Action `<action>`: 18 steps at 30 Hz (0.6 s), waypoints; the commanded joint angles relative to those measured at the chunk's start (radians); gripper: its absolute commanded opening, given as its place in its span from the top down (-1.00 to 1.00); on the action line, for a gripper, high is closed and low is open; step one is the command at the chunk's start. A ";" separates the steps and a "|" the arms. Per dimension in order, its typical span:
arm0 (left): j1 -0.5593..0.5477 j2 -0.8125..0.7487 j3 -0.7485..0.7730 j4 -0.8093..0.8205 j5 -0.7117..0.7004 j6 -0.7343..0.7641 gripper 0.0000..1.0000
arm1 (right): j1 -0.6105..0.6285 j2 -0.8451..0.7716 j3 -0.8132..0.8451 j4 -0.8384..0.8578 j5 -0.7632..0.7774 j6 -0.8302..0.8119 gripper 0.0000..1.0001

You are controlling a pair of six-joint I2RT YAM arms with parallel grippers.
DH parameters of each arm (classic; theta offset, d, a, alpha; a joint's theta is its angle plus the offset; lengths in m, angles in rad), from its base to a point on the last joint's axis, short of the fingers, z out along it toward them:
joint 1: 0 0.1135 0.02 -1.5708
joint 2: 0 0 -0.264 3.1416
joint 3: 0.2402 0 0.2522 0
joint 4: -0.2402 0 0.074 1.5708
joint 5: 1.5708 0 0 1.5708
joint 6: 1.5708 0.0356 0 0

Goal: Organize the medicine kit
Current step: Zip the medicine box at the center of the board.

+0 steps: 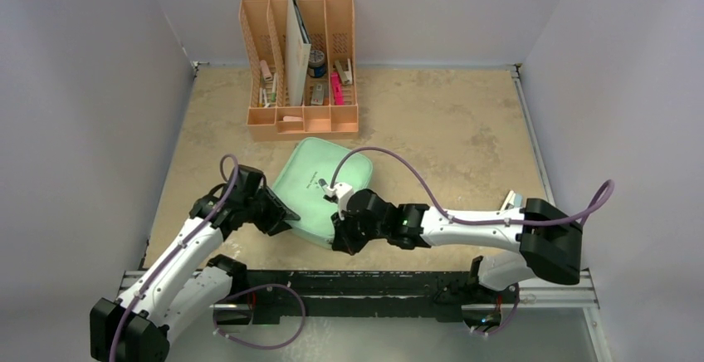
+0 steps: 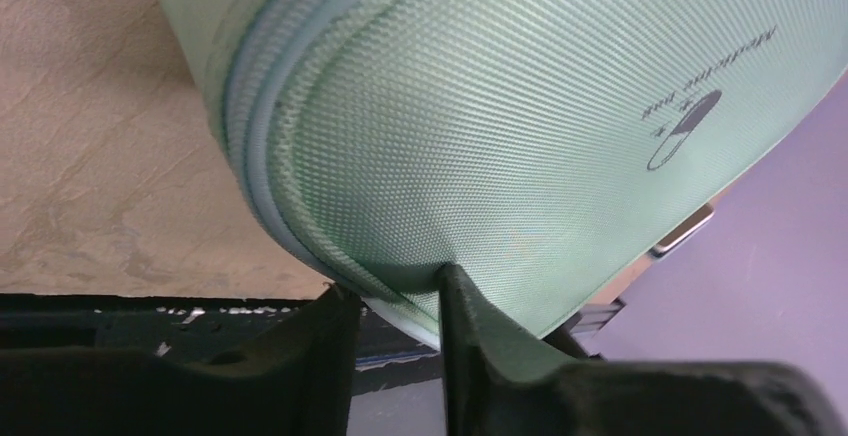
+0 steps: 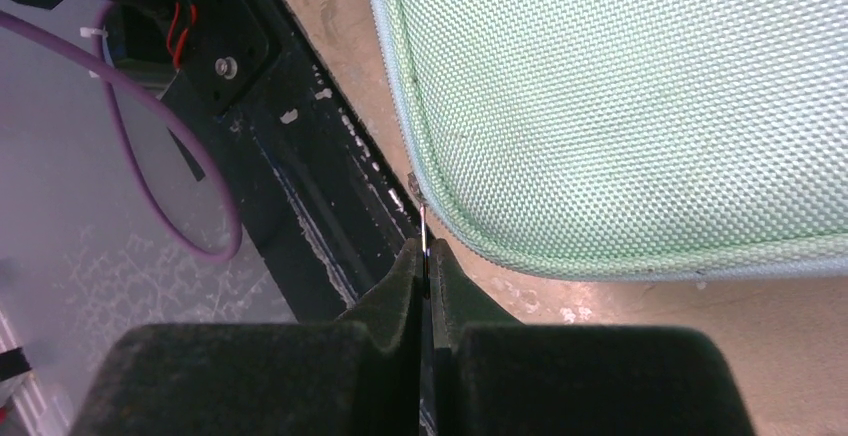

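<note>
Now: medicine kit [image 1: 320, 188] judged soft, light; rim straddled by left gripper [image 2: 395, 291]; zip pull [image 3: 422, 218] clamped in right gripper [image 3: 425, 251].

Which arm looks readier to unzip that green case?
Right. The right end effector is shut on the zipper pull at the medicine kit near corner, so it probably only needs to drag along the seam. The left end effector merely straddles the kit's edge, likelier to steady it.
</note>
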 commanded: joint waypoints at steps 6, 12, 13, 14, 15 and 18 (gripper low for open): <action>0.004 0.042 0.002 -0.021 -0.073 0.002 1.00 | -0.004 -0.083 -0.087 -0.063 0.126 -0.004 1.00; 0.004 0.058 0.010 -0.042 -0.093 0.018 1.00 | -0.004 -0.173 -0.139 -0.148 0.175 0.020 1.00; 0.004 0.059 0.011 -0.045 -0.096 0.024 1.00 | -0.004 -0.188 -0.149 -0.154 0.187 0.027 1.00; 0.004 0.059 0.013 -0.052 -0.099 0.027 1.00 | -0.003 -0.202 -0.159 -0.156 0.197 0.031 1.00; 0.004 0.063 0.016 -0.060 -0.102 0.031 1.00 | -0.004 -0.211 -0.164 -0.162 0.206 0.033 1.00; 0.004 0.065 0.026 -0.072 -0.107 0.048 1.00 | -0.005 -0.228 -0.165 -0.206 0.251 0.039 1.00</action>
